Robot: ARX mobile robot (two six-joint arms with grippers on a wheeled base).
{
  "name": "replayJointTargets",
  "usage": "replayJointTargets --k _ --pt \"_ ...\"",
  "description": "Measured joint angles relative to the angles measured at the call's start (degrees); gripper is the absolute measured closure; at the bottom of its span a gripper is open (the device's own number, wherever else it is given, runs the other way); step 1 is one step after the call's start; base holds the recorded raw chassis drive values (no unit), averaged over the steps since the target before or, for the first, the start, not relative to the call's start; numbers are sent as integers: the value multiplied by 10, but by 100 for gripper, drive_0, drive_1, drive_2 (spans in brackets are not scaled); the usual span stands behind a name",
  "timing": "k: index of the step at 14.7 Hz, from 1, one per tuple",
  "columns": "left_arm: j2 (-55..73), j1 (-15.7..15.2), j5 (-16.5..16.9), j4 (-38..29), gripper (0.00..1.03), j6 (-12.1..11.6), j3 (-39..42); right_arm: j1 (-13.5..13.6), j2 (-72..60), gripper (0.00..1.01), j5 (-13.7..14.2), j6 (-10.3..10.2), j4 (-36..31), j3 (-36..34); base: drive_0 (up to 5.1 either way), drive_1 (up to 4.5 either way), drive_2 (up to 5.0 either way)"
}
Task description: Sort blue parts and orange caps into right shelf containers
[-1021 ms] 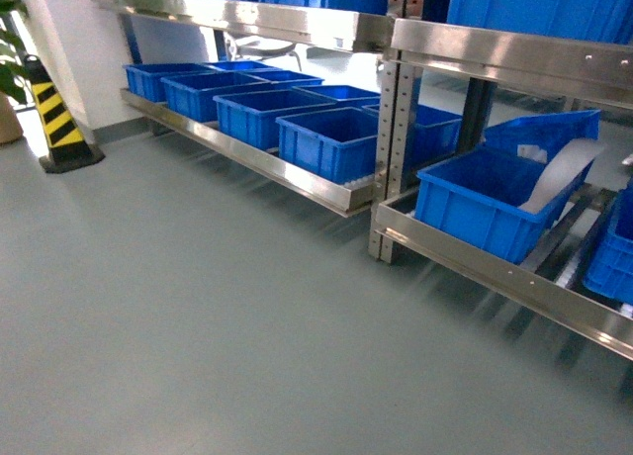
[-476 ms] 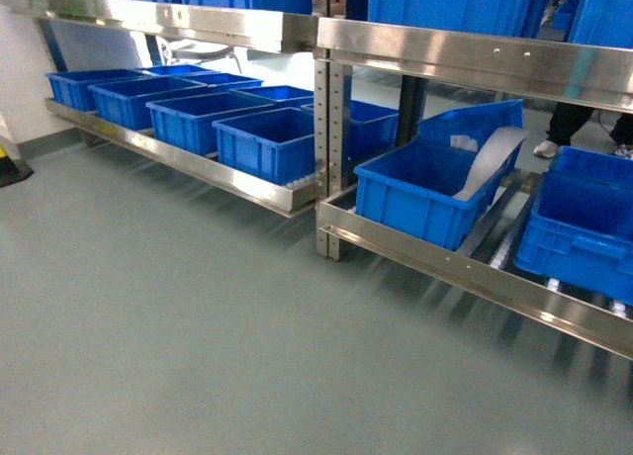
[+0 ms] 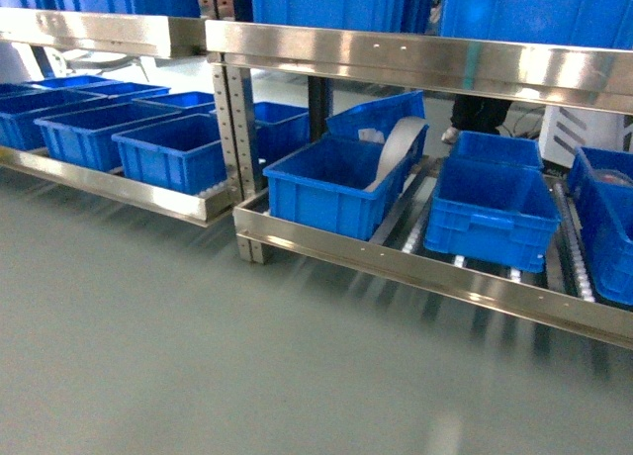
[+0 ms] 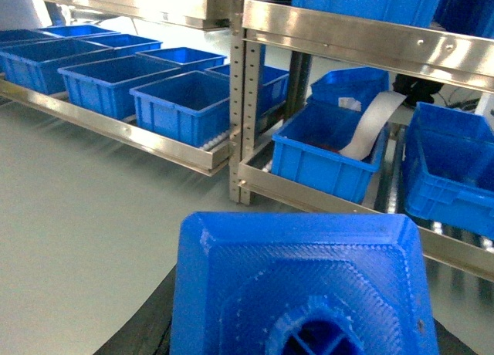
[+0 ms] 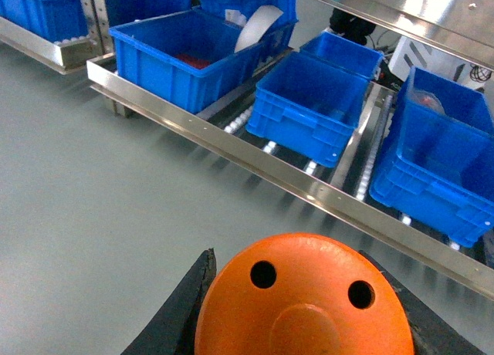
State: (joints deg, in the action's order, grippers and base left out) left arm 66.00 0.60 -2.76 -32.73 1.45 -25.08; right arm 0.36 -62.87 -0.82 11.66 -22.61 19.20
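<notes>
A blue part (image 4: pixel 301 278) fills the bottom of the left wrist view, stud end toward the camera, and my left gripper (image 4: pixel 301 328) is shut on it with its black fingers (image 4: pixel 143 328) at the sides. My right gripper (image 5: pixel 305 320) is shut on an orange cap (image 5: pixel 301 301), whose flat top with two dark holes faces the camera. The right shelf containers stand on the low roller shelf: a left crate (image 3: pixel 316 203) with a grey-white curved strip (image 3: pixel 396 148) in it, a middle crate (image 3: pixel 490 227) and a right crate (image 3: pixel 608 237). Neither gripper shows in the head view.
The left shelf carries several more blue crates (image 3: pixel 168 158). A steel upright (image 3: pixel 232 129) divides the two shelves, and a steel rail (image 3: pixel 415 59) runs above the right crates. Grey floor (image 3: pixel 198 356) lies between me and the shelves. Someone's shoe (image 3: pixel 450 134) shows behind the rack.
The head view has swung right: the shelves slid left, the striped cone left the picture, and the middle and right crates of the right shelf came into view.
</notes>
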Motion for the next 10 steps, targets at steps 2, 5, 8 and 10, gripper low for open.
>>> replayJointTargets --k 2,5,8,10 --pt "0 0 0 0 59 0 0 0 0 58 0 0 0 0 -150 -150 -150" --pt "0 0 0 0 59 0 0 0 0 58 0 0 0 0 -164 -164 -164" --pt "0 0 0 0 59 0 0 0 0 58 0 0 0 0 -164 -164 -164" --pt "0 0 0 0 59 0 0 0 0 58 0 0 0 0 -160 -160 -160"
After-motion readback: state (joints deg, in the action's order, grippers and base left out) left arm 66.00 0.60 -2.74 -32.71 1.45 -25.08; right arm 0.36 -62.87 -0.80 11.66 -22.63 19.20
